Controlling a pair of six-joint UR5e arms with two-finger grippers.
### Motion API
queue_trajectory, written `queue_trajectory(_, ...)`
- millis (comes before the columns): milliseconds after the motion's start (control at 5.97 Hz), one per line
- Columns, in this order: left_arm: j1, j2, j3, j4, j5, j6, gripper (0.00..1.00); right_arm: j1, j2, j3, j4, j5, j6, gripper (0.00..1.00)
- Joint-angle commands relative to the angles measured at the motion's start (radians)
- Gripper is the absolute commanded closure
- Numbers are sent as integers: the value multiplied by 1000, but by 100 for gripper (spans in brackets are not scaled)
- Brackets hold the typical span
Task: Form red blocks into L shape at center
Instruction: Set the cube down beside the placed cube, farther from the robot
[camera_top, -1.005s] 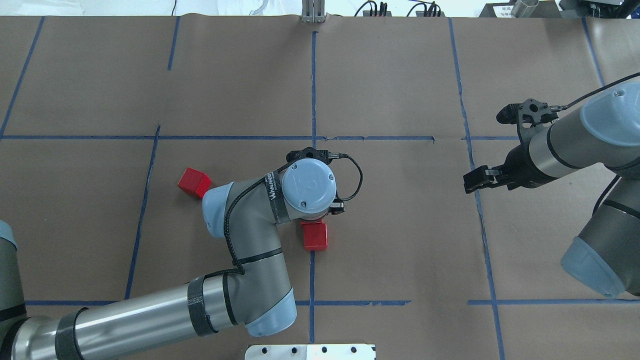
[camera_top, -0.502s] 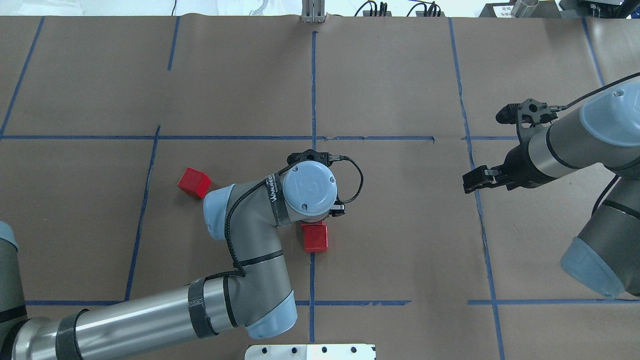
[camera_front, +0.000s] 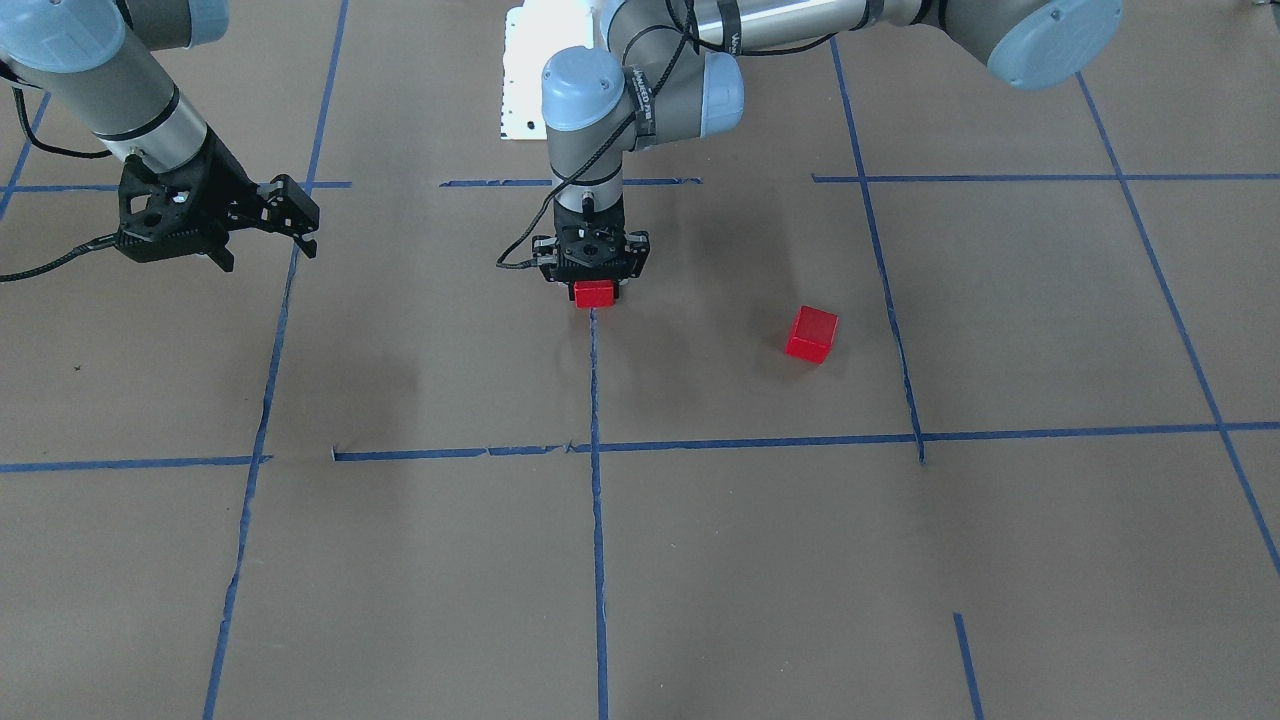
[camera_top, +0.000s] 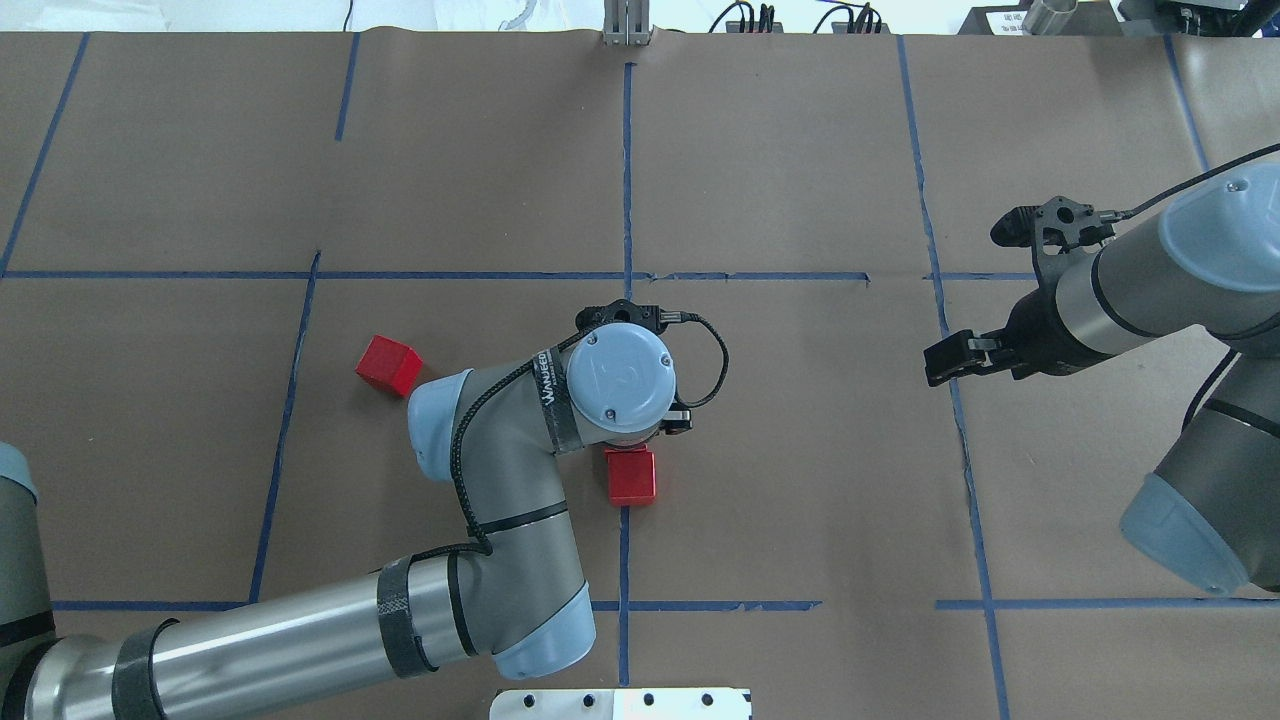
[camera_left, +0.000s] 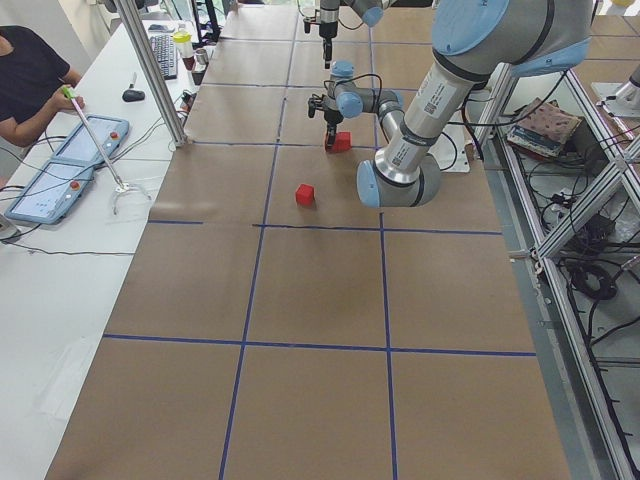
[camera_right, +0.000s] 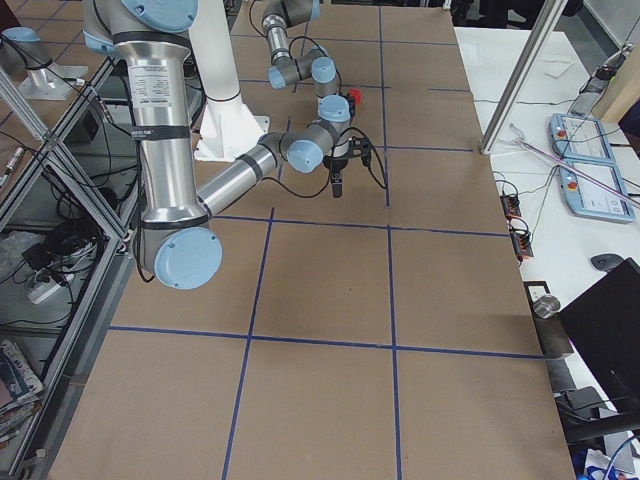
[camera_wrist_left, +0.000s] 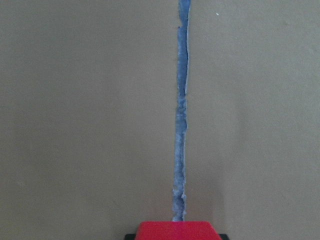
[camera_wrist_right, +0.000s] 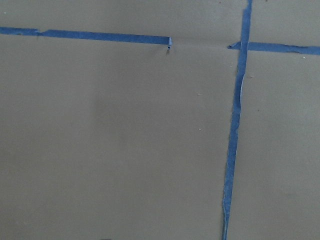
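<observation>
- Clamping the gripped red block (camera_front: 593, 296) between its fingers, the left gripper (camera_front: 593, 287) is pointing straight down at the center (camera_top: 624, 550). The middle tape line (camera_wrist_left: 181, 125) is running out from under the cube there. Whether the cube is resting on the paper or hanging just above it, I cannot tell.
- The loose red block (camera_top: 389, 364) is lying well apart on the robot's left, sitting askew to the grid and touching nothing.
- A third cube is showing in the top view, right beside the gripped one.
- The right gripper (camera_top: 945, 361) is hovering far off on the opposite side, carrying nothing. Its jaws are standing wide open.
- The cubes are looking light, rigid and matte, so they are probably offering good friction. A modest squeeze is likely sufficing, with no danger of crushing.
- Being so small, each cube is giving little face to hold. The pads are best taking two opposite flat sides, squarely.
- A corner-to-corner pinch on the skewed cube is risking a twist or a pop-out, so the wrist is needing to turn to match it.
- Cubes this light are probably sliding easily on paper. A finger brushing a placed cube while opening is therefore likely nudging the L out of line.
</observation>
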Motion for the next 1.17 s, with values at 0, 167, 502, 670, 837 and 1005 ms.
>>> queue_trajectory(0,0,1,0,-2,0,0,88,0,1,-3,0,0,-1,0)
queue_trajectory(167,0,4,0,-17,0,15,61,0,1,-3,0,-2,-1,0)
queue_trajectory(502,-1,10,3,-40,0,46,12,0,1,-4,0,-2,-1,0)
queue_trajectory(670,-1,10,0,-40,0,48,5,0,3,-3,0,-2,-3,0)
queue_trajectory(837,-10,10,-46,-37,0,51,4,0,4,-3,0,-2,-5,0)
queue_trajectory(1005,-44,28,-134,-34,-3,51,4,6,6,0,0,1,-6,0)
